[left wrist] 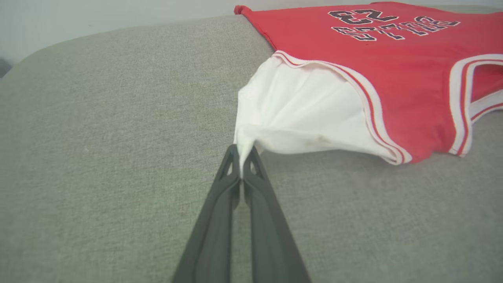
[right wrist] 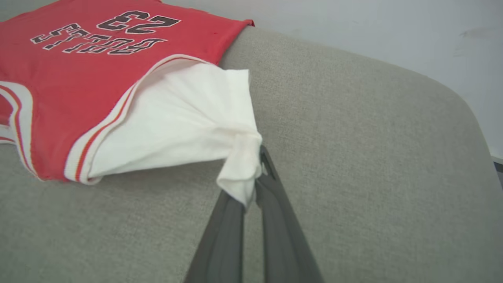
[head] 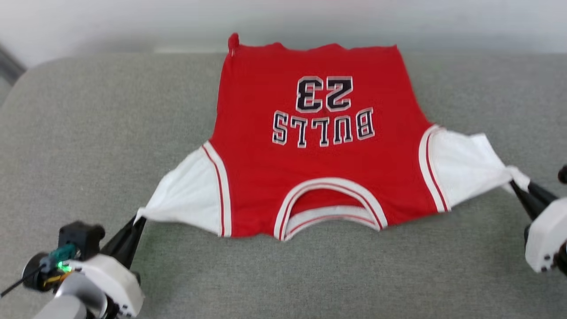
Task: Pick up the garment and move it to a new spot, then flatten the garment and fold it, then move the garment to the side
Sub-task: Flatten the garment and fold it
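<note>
The garment [head: 319, 168], a red jersey with black "BULLS 23" print, is held spread by its sleeves, its neck end lifted off the grey cushion, neck opening toward me and hem at the far edge. Its two white sleeves are pulled out sideways and taut. My left gripper [head: 138, 220] is shut on the tip of the left sleeve [left wrist: 298, 118], pinching the cloth between its fingertips [left wrist: 240, 163]. At the right edge, my right gripper [head: 516, 184] is shut on the bunched end of the right sleeve [right wrist: 184, 118], where cloth drapes over the fingers [right wrist: 271, 184].
The grey fabric cushion [head: 88, 133] stretches wide on both sides of the jersey and in front of it. A pale wall [head: 133, 22] runs behind the cushion's far edge, and the cushion's corners round off at far left and right.
</note>
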### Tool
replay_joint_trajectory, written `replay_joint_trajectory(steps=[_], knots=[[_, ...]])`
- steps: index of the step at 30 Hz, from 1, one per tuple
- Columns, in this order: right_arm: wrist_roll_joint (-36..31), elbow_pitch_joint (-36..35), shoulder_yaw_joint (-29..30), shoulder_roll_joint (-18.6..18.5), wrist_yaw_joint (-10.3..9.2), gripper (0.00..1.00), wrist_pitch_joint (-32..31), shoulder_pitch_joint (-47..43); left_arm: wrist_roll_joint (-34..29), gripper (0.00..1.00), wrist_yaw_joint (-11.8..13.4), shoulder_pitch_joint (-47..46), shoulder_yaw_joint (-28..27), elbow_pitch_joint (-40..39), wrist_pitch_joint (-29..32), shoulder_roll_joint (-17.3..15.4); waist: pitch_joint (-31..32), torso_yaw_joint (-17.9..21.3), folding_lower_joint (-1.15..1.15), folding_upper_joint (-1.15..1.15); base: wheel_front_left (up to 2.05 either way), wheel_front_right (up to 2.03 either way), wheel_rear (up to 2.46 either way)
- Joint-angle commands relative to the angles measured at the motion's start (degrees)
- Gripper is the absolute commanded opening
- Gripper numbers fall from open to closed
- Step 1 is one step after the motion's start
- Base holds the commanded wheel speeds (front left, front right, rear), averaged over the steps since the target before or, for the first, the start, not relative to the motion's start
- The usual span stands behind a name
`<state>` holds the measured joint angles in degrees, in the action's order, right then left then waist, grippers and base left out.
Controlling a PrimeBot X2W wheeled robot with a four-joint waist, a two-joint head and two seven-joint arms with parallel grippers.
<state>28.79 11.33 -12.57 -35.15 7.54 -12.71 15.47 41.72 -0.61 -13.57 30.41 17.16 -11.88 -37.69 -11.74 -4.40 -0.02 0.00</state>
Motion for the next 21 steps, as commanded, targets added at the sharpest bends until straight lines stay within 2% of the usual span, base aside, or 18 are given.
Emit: replay_joint_trajectory(steps=[1,8,12,16,21], knots=[[0.41,-0.73,0.49,-1.15,-0.1,0.0,-0.48,-2.09,0.42,0.0,0.76,1.73,-0.48,-0.78,0.33,-0.97,1.66,0.64,0.02,0.0,0.0,0.0,0.0],[3.66,-5.16,0.72,-2.92,-0.1,0.0,-3.85,-11.71,3.15,0.0,2.95,11.08,-0.5,-6.68,3.02,-4.57,4.34,1.71,0.02,0.0,0.0,0.0,0.0],[4.92,-7.17,-0.27,-4.35,-0.09,0.0,-6.88,-17.18,2.85,0.0,3.84,15.7,1.49,-9.57,4.78,-5.82,5.23,2.37,0.02,0.0,0.0,0.0,0.0],[5.63,-7.39,0.41,-4.61,-0.09,0.0,-8.82,-21.59,3.53,0.0,4.91,17.9,1.97,-11.46,5.67,-5.85,5.26,2.67,0.02,0.0,0.0,0.0,0.0],[5.38,-8.11,1.66,-3.7,-0.09,0.0,-10.55,-23.3,3.7,0.0,4.31,17.02,2.88,-12.79,6.09,-4.97,4.89,2.57,0.02,0.0,0.0,0.0,0.0]])
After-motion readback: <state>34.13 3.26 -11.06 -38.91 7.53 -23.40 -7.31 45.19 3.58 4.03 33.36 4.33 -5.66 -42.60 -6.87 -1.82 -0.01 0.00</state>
